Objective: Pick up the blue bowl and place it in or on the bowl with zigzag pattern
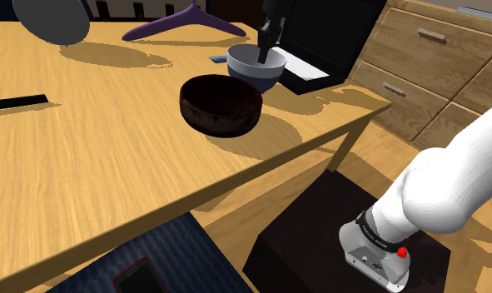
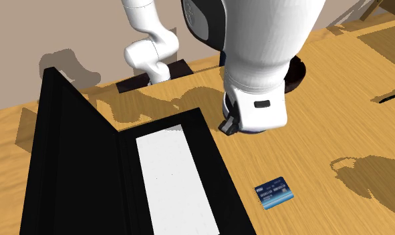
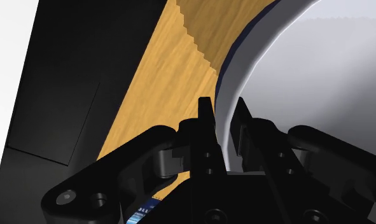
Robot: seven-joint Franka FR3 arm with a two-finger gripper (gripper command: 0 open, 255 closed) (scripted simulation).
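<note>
The robot's black gripper (image 1: 265, 57) bears down on the far right part of the wooden surface (image 1: 94, 158), its fingers (image 3: 205, 127) drawn narrow and pinching the rim of the blue bowl (image 1: 256, 76), one finger outside the wall and one inside the pale interior, as the wrist view shows. The blue bowl appears to sit on the surface, just beyond the dark bowl (image 1: 221, 104) that is its target, the two nearly touching, with an open black case (image 2: 125, 190) close on its far side and a small blue card (image 2: 275, 192) lying near. The hold looks thin: a pinch on one edge leaves the bowl's weight hanging off to the side, so it could tilt or slide out of the fingers on the lift. With the dark bowl so close, a low carry could catch its rim and shove it toward the surface's near edge.
</note>
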